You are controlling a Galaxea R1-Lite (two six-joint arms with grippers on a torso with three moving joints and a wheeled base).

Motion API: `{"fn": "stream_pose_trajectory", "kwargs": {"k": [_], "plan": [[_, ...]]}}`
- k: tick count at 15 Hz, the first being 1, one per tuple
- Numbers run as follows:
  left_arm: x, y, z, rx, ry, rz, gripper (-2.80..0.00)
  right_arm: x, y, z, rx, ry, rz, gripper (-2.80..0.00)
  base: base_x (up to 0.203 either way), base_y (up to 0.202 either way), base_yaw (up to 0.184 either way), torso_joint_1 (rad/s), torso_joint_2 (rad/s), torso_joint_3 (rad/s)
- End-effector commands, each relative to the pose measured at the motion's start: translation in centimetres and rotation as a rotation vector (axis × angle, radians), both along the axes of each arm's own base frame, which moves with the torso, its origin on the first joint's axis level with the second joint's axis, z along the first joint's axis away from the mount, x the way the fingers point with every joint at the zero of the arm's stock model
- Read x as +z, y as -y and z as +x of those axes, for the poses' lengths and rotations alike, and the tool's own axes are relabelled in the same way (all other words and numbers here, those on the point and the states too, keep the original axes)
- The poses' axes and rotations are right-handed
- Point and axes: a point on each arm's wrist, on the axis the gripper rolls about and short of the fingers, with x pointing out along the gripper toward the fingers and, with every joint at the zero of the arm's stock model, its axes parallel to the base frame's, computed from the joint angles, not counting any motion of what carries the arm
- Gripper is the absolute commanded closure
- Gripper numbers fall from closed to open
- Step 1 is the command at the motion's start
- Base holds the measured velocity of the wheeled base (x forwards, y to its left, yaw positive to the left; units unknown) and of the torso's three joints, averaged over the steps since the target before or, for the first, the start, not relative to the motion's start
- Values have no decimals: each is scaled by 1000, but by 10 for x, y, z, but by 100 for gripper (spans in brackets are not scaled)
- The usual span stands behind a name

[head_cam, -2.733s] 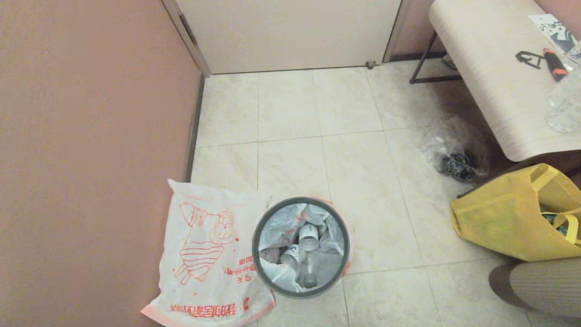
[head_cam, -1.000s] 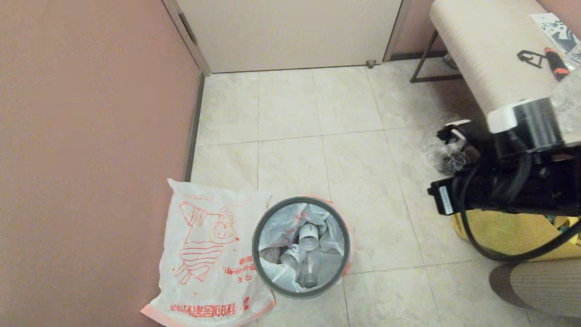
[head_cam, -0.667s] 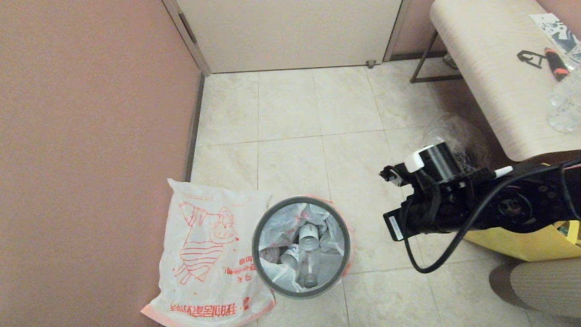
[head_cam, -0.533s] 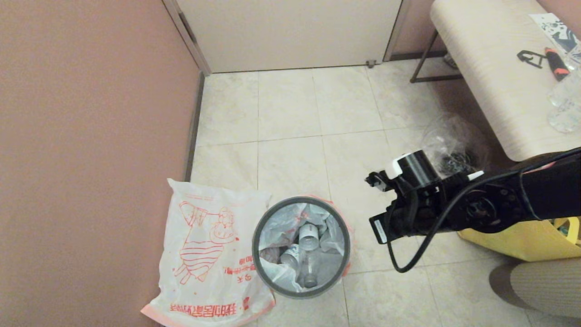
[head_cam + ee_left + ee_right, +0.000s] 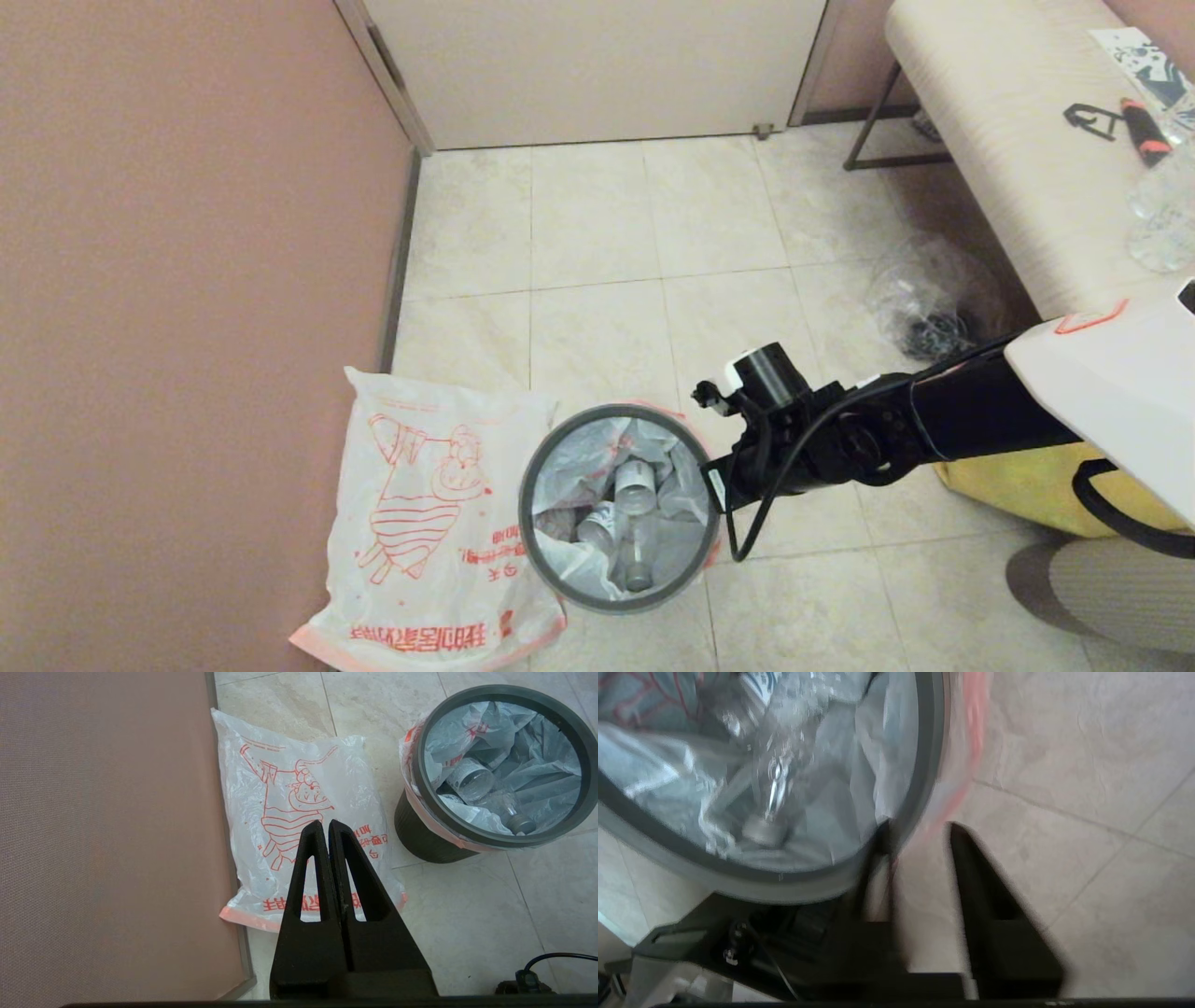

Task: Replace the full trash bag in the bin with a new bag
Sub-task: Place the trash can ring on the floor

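Step in hand, rim approach: right gripper [image 5: 920,830], fingers spread, straddling the bin [image 5: 619,509] ring beside the full trash bag [image 5: 607,504]; new bag [image 5: 429,523] flat alongside bin; left gripper [image 5: 325,828] pressed together, parked; next, probably closing on the ring.

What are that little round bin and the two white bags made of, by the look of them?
The bin: seemingly matte black plastic, ribbed wall, with a smooth dark-grey ring on its rim. The full trash bag inside: thin translucent plastic film, crinkled, with bottles showing through. The new bag on the floor: the same kind of thin, wrinkled, slightly glossy film, printed in red.
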Motion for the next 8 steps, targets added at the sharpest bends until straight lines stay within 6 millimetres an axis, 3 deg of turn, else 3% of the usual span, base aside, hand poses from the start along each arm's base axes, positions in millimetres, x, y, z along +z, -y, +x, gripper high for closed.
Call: {"fn": "stream_pose_trajectory", "kwargs": {"k": [1, 8], "plan": [[0, 0, 0, 0, -1, 0, 0, -6, -5, 5, 2, -3, -3, -280, 0, 0, 0, 0, 0, 0], [0, 0, 0, 0, -1, 0, 0, -26, -15, 27, -26, 11, -26, -280, 0, 0, 0, 0, 0, 0]]}}
